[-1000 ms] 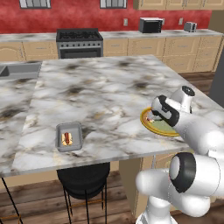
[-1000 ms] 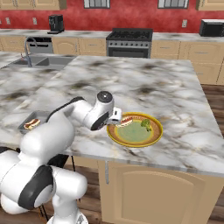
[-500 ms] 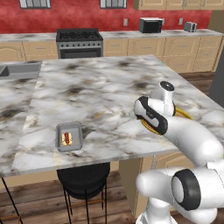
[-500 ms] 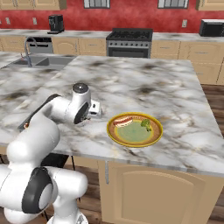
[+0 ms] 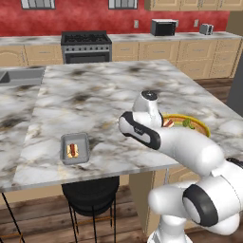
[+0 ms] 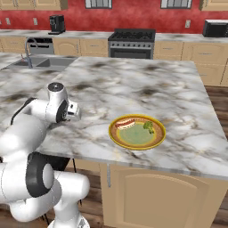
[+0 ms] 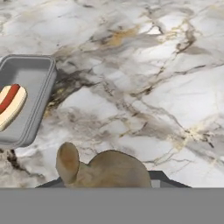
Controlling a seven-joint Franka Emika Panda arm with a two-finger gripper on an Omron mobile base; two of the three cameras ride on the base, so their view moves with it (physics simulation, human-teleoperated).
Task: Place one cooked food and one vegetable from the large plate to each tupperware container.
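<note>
**Carrying a vegetable toward the grey tray.**
Nearest the hand camera, the gripper is clamping a brown mushroom between narrow jaws, hovering above the marble counter beside the tupperware container, which is already holding a hot dog. The large plate is lying beyond, well apart. Next, seemingly: centring over that tray, lowering, releasing.
</note>
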